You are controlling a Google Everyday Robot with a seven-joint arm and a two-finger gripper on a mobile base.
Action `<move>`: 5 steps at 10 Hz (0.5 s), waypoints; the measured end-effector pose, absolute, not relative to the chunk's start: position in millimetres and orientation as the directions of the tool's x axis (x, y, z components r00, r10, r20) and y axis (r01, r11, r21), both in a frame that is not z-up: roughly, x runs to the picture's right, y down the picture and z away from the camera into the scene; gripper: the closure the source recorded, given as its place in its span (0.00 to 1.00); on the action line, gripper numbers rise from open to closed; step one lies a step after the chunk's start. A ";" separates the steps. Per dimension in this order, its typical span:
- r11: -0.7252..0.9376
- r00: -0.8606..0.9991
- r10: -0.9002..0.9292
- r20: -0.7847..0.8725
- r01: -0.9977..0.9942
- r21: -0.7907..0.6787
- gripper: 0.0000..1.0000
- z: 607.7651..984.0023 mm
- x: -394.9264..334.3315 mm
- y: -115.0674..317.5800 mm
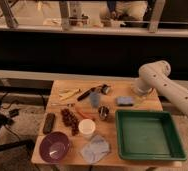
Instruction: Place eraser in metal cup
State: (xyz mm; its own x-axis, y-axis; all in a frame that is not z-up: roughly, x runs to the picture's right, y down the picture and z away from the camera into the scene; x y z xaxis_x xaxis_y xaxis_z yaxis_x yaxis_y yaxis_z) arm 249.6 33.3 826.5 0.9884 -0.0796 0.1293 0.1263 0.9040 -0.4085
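1. Eraser [125, 101] is lying flat on the wooden table [114, 90]. It's just beside the gripper [140, 91], on the gripper's camera side. I can't see them touching.
2. The gripper sits at the end of the white arm [177, 97], over the far right part of the table. Its fingers are spread wide with nothing between them.
3. The metal cup [103, 112] stands upright, farther from the fingers than the eraser is. It's out past the eraser and a little nearer the camera. The cup and eraser are near each other but apart.
4. The green tray [147, 135] takes up the table corner on the camera side of the fingers. Its far rim is close to the eraser.
5. A pale blue upright piece [94, 99] stands just beyond the metal cup as seen from the fingers.
6. Well apart from the fingers, across the table, are a white paper cup [87, 128], a wrinkled blue-grey cloth [95, 148] and a purple bowl [54, 146].
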 end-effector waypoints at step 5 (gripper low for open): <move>0.906 0.986 -0.105 0.130 0.149 -0.396 0.20 833.8 242.7 30.7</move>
State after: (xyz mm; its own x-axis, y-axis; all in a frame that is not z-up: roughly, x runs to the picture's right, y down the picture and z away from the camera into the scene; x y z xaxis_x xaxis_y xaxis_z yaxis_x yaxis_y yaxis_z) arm 242.7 30.7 833.8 0.9859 -0.1049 0.1302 0.1487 0.9060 -0.3963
